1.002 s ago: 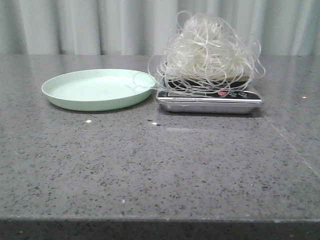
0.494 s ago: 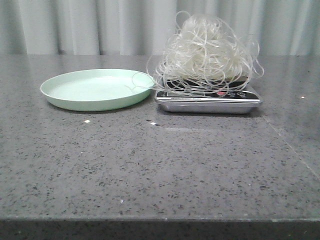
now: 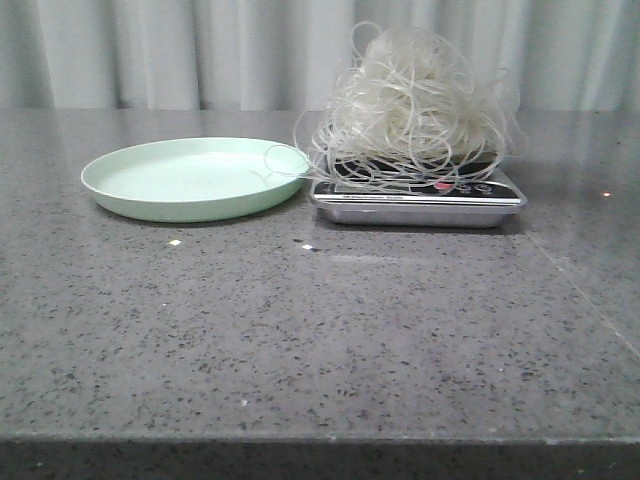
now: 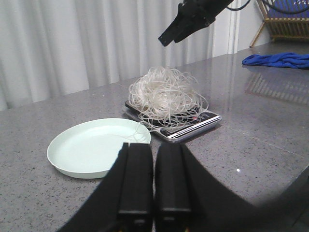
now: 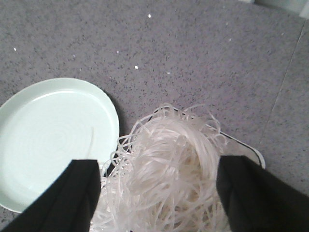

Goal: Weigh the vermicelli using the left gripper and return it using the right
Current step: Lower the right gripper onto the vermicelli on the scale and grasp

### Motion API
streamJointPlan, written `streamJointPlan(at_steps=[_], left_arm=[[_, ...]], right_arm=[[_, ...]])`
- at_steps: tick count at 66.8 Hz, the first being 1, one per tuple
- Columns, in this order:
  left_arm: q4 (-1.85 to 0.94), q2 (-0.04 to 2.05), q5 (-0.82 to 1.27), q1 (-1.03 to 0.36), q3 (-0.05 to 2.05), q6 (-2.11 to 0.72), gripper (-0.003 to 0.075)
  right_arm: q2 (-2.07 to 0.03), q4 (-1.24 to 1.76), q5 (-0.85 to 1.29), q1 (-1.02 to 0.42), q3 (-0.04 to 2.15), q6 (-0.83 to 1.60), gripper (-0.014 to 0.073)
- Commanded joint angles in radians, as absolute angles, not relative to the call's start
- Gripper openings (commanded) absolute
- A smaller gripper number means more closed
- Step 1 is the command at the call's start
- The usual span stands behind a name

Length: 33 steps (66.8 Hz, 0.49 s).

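Table (image 3: 300, 340), grey speckled stone, carries everything w/ a pale curtain (image 3: 150, 50) behind. On it we see a mint-green plate (image 3: 150, 185), w/ a silver kitchen scale (image 3: 420, 205) just beside it on the right. The vermicelli (image 3: 415, 105) sits heaped on the scale, covering most of its top; one stray loop reaches over the plate's rim. We see the right gripper (image 5: 157, 193) above the heap, jaws spread wide either side of the strands, not closed on them. The left gripper (image 4: 153, 183) is held back from the plate, jaws nearly together, holding nothing. Blue cloth (image 4: 280, 60) lies far off.
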<state>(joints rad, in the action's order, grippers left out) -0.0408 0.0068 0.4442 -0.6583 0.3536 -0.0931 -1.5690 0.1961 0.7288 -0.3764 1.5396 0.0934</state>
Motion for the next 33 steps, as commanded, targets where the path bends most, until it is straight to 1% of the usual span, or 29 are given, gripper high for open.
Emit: streamJointPlan(at_steps=[1, 28, 31, 33], left_arm=[[-0.053, 0.019, 0.365, -0.663, 0.378, -0.090, 0.0127], [-0.053, 0.019, 0.365, -0.663, 0.378, -0.090, 0.0127], [-0.053, 0.019, 0.365, -0.663, 0.378, -0.090, 0.0127], [-0.053, 0.019, 0.365, -0.663, 0.378, -0.090, 0.0127]], right_arm=[[-1.612, 0.196, 0.735, -0.376, 1.628, 0.112, 0.0598], [-1.802, 0.186, 0.850, -0.376, 1.645, 0.155, 0.0598], [-1.818, 0.185, 0.862, -0.376, 1.645, 0.156, 0.0592], [-1.828, 0.185, 0.872, -0.376, 1.645, 0.156, 0.0571]])
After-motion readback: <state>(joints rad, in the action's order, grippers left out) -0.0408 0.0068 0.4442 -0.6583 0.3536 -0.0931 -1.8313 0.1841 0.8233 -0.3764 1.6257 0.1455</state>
